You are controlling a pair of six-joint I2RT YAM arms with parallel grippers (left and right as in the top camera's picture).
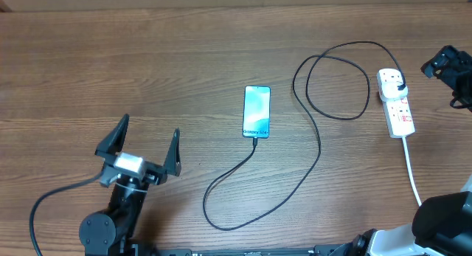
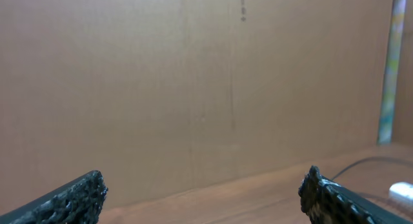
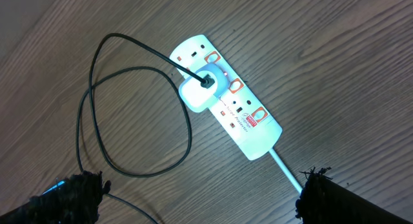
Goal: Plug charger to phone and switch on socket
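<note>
The phone (image 1: 257,111) lies flat mid-table with its blue screen lit. The charger (image 1: 318,149), a thin black cable, meets the phone's lower edge, loops over the table and ends in a white adapter (image 3: 202,90) seated in the socket (image 3: 248,121). That socket (image 1: 397,108) is a white strip with red markings at the right. My right gripper (image 3: 200,192) hovers open above the table beside the socket, nothing between its fingers; it shows at the right edge in the overhead view (image 1: 445,82). My left gripper (image 1: 147,147) stands open at the front left, far from the phone, and is empty (image 2: 205,185).
The socket's white cord (image 1: 411,171) runs toward the front right edge. A loop of the black cable (image 3: 90,114) lies left of the socket. A plain brown wall (image 2: 193,88) rises behind the table's far edge.
</note>
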